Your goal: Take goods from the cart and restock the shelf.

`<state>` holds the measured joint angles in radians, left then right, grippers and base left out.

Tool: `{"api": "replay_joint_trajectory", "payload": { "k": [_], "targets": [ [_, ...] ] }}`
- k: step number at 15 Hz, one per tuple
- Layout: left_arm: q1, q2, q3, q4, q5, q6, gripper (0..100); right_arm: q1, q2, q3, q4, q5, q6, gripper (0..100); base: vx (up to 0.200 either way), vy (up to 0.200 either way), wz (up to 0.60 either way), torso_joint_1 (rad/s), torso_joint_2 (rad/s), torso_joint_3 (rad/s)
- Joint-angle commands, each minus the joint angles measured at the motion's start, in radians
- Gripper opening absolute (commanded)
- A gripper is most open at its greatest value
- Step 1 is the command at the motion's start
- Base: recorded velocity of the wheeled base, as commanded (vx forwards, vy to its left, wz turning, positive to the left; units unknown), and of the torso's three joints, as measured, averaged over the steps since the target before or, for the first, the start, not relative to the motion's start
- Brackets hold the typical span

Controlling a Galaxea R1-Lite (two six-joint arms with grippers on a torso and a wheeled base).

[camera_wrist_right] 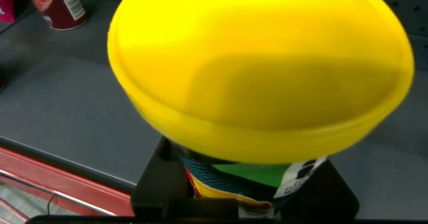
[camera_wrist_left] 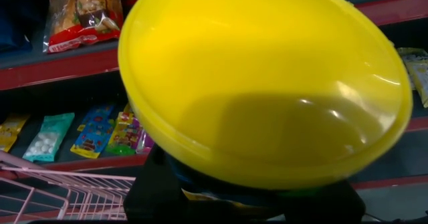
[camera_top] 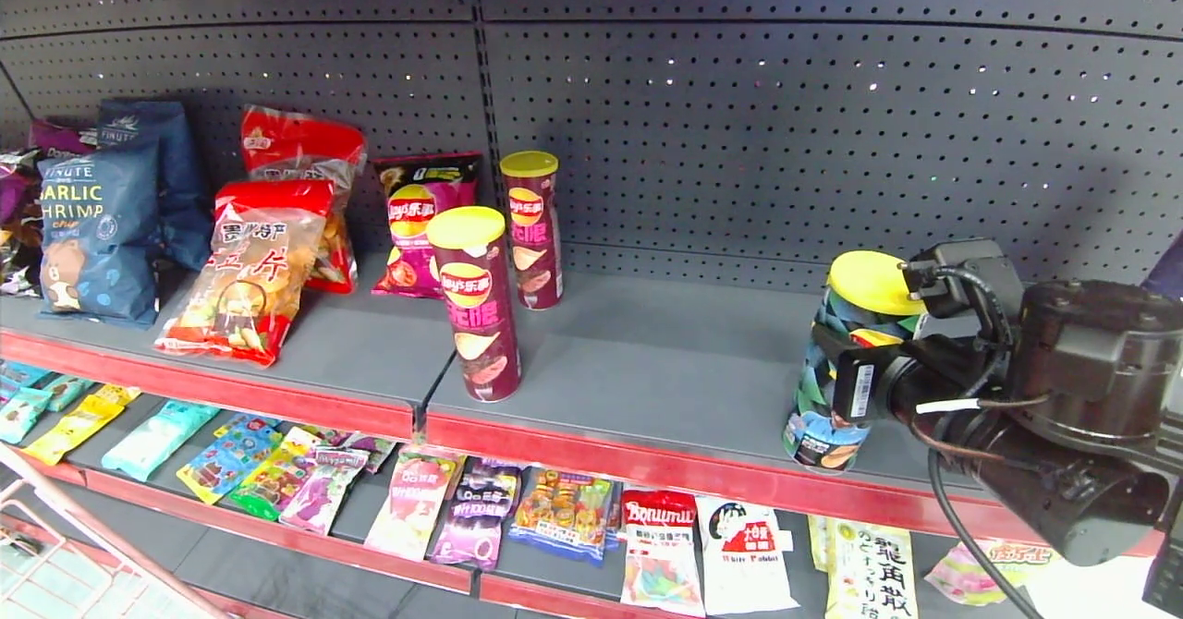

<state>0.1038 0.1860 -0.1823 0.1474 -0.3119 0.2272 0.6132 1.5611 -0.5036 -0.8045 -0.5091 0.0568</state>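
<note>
1. Maroon cans with yellow lids: you have two. The front maroon can is your landmark here, and the rear maroon can stands just behind it to the right.
2. Dark patterned can with a yellow lid: one, well to the landmark's right.
3. Yellow-lidded can in the left wrist view: one more, making four cans.
4. Red bags: two, left of the landmark.
5. Blue bags: two, farther left.
6. Pink chip bag: one, behind the landmark to its left.
7. Small packets on the tier below it: at least twelve; overlaps hide the exact count.
8. Pink cart: one, low to its left.
</note>
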Motion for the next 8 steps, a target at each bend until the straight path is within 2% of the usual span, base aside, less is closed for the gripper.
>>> {"api": "replay_joint_trajectory", "payload": {
  "k": [1, 8],
  "targets": [
    [0.0, 0.0, 0.0, 0.0, -0.001, 0.0, 0, 0.0, 0.004, 0.004, 0.007, 0.001, -0.002, 0, 0.0, 0.0, 0.0, 0.0, 0.0, 0.0],
    [0.0, 0.0, 0.001, 0.0, -0.001, 0.0, 0, 0.002, 0.004, -0.001, 0.007, 0.001, -0.003, 0, 0.0, 0.0, 0.0, 0.0, 0.0, 0.0]
  ]
}}
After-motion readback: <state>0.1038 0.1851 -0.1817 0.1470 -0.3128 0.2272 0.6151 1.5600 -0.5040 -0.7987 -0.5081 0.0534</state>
